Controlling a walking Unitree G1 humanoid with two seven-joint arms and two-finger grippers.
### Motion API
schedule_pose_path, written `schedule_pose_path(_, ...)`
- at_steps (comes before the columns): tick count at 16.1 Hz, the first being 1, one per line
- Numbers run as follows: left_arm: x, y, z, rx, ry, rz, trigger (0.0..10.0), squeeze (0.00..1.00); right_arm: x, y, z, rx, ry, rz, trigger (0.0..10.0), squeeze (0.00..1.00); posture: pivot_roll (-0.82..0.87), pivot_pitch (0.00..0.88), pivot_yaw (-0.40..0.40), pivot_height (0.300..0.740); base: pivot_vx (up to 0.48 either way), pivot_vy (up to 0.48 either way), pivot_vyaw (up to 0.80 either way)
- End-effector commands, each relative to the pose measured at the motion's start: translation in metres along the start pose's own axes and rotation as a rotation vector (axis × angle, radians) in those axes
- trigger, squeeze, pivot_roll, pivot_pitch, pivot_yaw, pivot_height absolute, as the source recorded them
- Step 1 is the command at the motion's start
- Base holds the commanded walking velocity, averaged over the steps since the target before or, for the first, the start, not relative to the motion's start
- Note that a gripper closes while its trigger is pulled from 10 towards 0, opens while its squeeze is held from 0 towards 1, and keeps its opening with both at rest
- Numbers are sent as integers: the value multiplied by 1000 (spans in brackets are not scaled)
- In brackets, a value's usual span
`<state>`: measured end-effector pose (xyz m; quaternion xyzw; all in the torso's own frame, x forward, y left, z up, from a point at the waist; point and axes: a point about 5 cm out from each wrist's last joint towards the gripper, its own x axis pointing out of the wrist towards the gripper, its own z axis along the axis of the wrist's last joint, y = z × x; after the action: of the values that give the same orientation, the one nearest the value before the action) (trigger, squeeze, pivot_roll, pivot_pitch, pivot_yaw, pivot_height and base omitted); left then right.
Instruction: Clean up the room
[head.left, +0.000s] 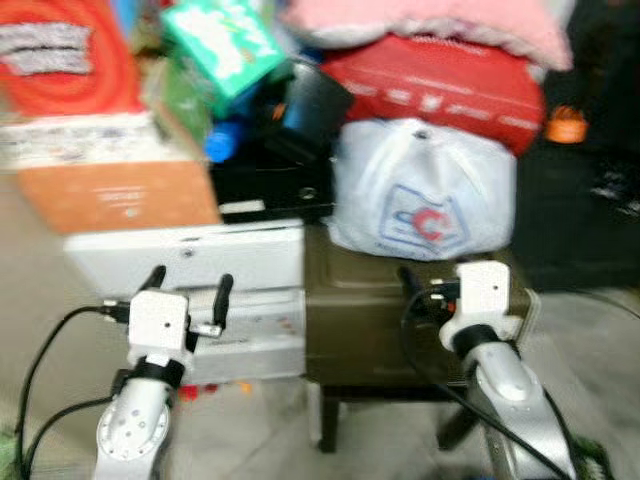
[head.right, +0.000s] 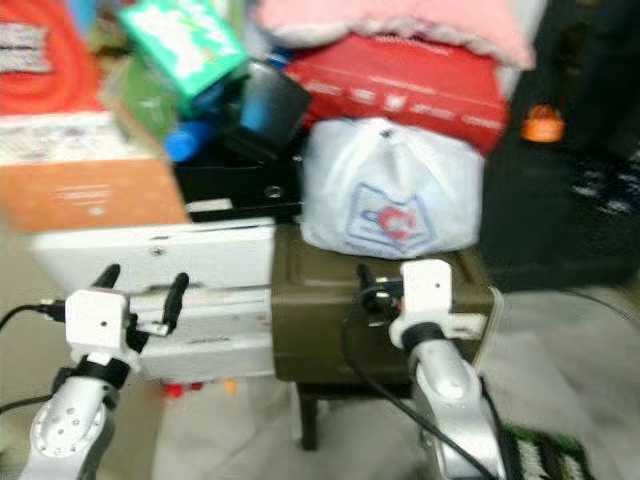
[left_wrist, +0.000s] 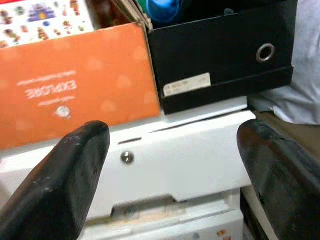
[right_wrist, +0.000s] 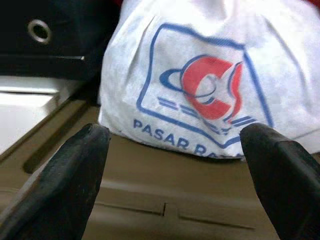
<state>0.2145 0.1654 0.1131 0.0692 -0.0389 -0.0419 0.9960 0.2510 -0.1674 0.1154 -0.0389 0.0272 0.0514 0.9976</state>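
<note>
Two stacks crowd the front: an olive-green box (head.left: 385, 320) on a dark stool carries a white plastic bag (head.left: 425, 190) with a red packet (head.left: 440, 85) and pink cushion (head.left: 440, 25) above, and beside it a white case (head.left: 190, 255) bears an orange carton (head.left: 115, 190) and a black file box (left_wrist: 225, 55) holding a blue bottle (head.left: 220, 142). The left gripper (head.left: 187, 285) hovers, fingers apart, before the white case. The right gripper (right_wrist: 175, 175), fingers apart too, faces the bag.

"EXPLORE" on orange box (left_wrist: 75, 90), seemingly inverted
</note>
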Motion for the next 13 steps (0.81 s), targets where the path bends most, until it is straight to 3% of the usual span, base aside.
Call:
schedule_pose_path(1,-2,0,2,11,-4,-6,10000,0,-2,-3,0,5,1,-5,10000,0,-78,0,-3,740,0,0,800)
schedule_pose_path(4,-8,4,-1,22,14,-6,10000,0,0,-2,0,3,1,2,10000,0,-75,0,-6,740,0,0,800)
schedule_pose_path(13,-2,2,1,23,1,-21,10000,0,1,1,2,0,-6,14,10000,0,-79,0,-4,740,0,0,800)
